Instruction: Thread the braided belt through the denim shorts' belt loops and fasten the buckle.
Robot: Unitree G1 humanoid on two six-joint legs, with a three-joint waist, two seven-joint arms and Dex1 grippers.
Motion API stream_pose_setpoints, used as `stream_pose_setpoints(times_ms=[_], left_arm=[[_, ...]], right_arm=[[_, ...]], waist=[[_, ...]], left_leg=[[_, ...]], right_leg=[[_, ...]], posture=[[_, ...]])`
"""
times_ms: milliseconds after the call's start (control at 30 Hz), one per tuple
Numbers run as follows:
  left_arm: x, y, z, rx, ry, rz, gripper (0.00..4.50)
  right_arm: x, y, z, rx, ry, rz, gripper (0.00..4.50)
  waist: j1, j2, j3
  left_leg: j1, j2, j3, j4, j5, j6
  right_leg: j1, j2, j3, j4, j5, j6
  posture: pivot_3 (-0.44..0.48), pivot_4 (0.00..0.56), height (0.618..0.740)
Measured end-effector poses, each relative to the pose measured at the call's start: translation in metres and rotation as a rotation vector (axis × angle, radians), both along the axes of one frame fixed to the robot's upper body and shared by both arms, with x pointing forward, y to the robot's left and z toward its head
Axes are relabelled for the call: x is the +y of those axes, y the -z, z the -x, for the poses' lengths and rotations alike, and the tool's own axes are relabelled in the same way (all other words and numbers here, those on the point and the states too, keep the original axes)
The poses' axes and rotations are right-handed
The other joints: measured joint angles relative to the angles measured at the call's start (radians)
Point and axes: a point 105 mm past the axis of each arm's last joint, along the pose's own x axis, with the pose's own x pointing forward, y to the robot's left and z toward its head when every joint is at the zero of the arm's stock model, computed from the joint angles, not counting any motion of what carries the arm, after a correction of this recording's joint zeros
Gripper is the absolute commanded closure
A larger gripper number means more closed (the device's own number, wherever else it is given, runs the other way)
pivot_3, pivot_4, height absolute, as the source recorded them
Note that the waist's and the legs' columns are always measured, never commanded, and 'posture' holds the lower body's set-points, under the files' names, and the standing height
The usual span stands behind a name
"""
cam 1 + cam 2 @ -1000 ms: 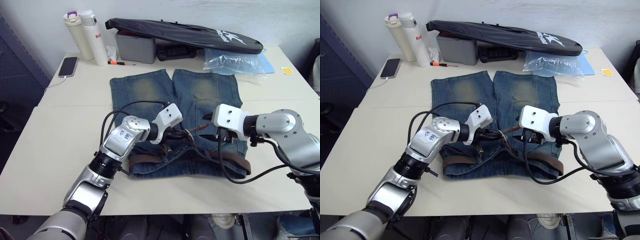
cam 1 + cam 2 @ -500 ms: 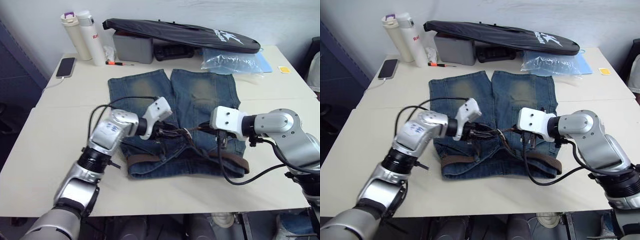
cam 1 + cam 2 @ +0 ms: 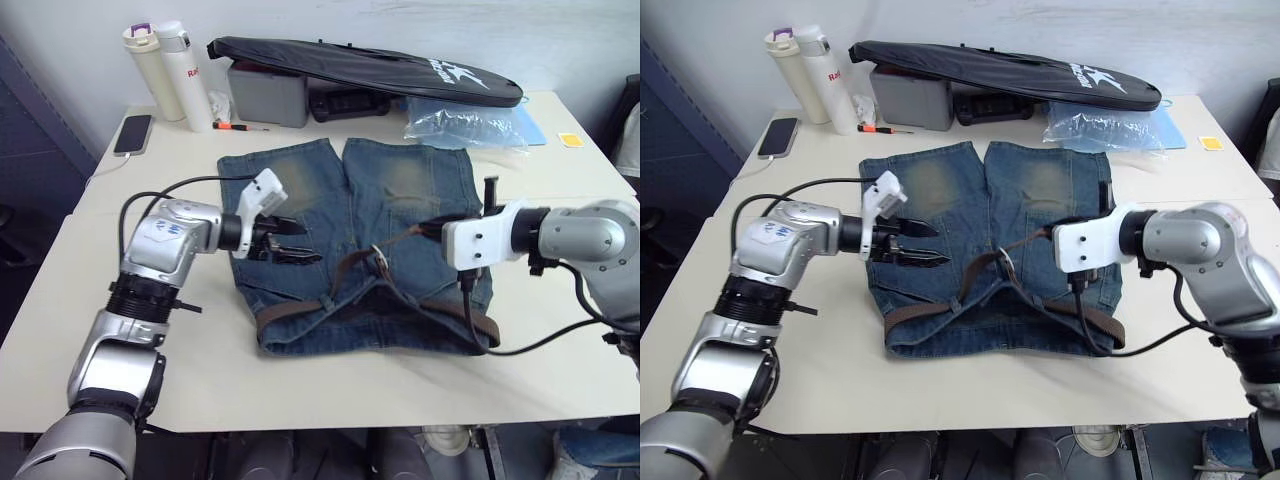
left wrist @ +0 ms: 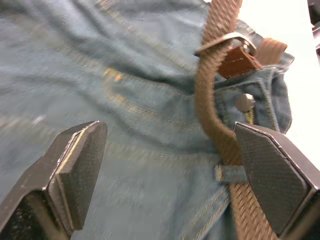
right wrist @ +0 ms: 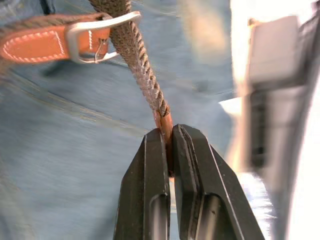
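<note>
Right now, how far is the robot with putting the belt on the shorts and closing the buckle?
Done: the braided belt lies along the waistband of the denim shorts, under a belt loop, and its end passes through the buckle. In hand: the right gripper pinches the belt's tip, while the left gripper is open above the denim. Left: I cannot see the prong seated, so fastening looks unfinished.

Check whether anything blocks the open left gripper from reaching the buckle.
Nothing visible does. The left gripper is open above bare shorts, and the buckle lies ahead with only the belt running toward it. The right gripper pinches the belt's tip.
</note>
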Motion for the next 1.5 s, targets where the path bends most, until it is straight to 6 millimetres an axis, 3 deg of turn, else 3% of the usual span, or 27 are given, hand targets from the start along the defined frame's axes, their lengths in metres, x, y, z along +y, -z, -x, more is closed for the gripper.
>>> stream_pose_setpoints(times_ms=[67, 267, 433, 533, 733, 833, 967, 1133, 1433, 1500], left_arm=[[-0.011, -0.008, -0.001, -0.011, 0.009, 0.026, 0.04], [-0.040, -0.039, -0.010, -0.036, -0.027, 0.182, 0.04], [-0.073, -0.039, -0.004, -0.071, -0.001, 0.190, 0.04], [-0.085, -0.032, -0.003, -0.198, 0.016, 0.070, 0.04], [-0.100, -0.017, -0.004, -0.272, 0.006, -0.049, 0.04], [-0.102, -0.014, -0.005, -0.284, 0.001, -0.075, 0.88], [-0.106, -0.016, -0.002, -0.280, 0.023, -0.069, 2.74], [-0.110, -0.017, 0.002, -0.278, 0.053, -0.078, 4.47], [-0.104, -0.019, 0.007, -0.251, 0.067, -0.095, 4.47], [-0.103, -0.018, 0.007, -0.243, 0.065, -0.099, 4.50]], right_arm=[[0.001, -0.009, 0.000, -0.031, -0.013, 0.006, 4.50], [-0.010, 0.001, -0.006, 0.093, 0.046, -0.002, 4.50], [0.001, 0.007, -0.009, 0.200, 0.046, -0.077, 4.50], [0.004, 0.009, -0.005, 0.244, 0.054, -0.094, 4.50], [0.010, 0.012, 0.003, 0.271, 0.055, -0.107, 4.50], [0.010, 0.014, 0.004, 0.282, 0.062, -0.113, 4.50], [0.010, 0.015, 0.004, 0.286, 0.073, -0.120, 4.50], [0.008, 0.015, 0.002, 0.285, 0.094, -0.131, 4.50], [0.012, 0.015, 0.004, 0.303, 0.088, -0.149, 4.50], [0.013, 0.016, 0.003, 0.347, 0.104, -0.192, 3.63]], waist=[[0.000, -0.001, 0.001], [0.002, -0.001, 0.001], [0.002, -0.001, 0.001], [0.003, -0.001, 0.000], [0.004, -0.001, 0.000], [0.003, 0.000, 0.000], [0.004, 0.000, 0.000], [0.003, 0.000, 0.000], [0.003, 0.000, 0.000], [0.003, 0.000, 0.000]], left_leg=[[0.000, 0.001, 0.002, 0.000, 0.000, 0.000], [0.000, 0.002, 0.005, 0.002, 0.000, 0.000], [0.000, 0.002, 0.006, 0.002, 0.000, 0.000], [0.000, 0.003, 0.008, 0.002, 0.000, 0.000], [0.000, 0.003, 0.008, 0.002, 0.000, 0.000], [-0.001, 0.003, 0.008, 0.002, 0.000, 0.000], [-0.001, 0.003, 0.008, 0.002, 0.000, 0.000], [-0.001, 0.003, 0.008, 0.002, 0.000, 0.000], [-0.001, 0.003, 0.008, 0.002, 0.000, 0.000], [-0.001, 0.003, 0.008, 0.002, 0.000, 0.000]], right_leg=[[0.000, 0.000, 0.000, 0.000, 0.000, 0.000], [0.001, 0.000, 0.000, -0.001, 0.001, 0.001], [0.001, 0.000, -0.001, -0.001, 0.001, 0.000], [0.001, 0.000, 0.000, -0.002, 0.001, 0.000], [0.001, 0.000, 0.000, -0.002, 0.001, 0.001], [0.001, 0.000, 0.000, -0.002, 0.001, 0.001], [0.001, 0.000, 0.000, -0.002, 0.001, 0.001], [0.001, 0.000, 0.000, -0.002, 0.001, 0.001], [0.001, 0.000, 0.000, -0.002, 0.001, 0.001], [0.001, 0.000, 0.000, -0.002, 0.001, 0.001]], posture=[[0.000, 0.150, 0.740], [0.000, 0.150, 0.740], [0.000, 0.150, 0.740], [0.000, 0.150, 0.740], [0.000, 0.150, 0.740], [0.000, 0.150, 0.740], [0.000, 0.150, 0.740], [0.000, 0.150, 0.740], [0.000, 0.150, 0.740], [0.000, 0.150, 0.740]])
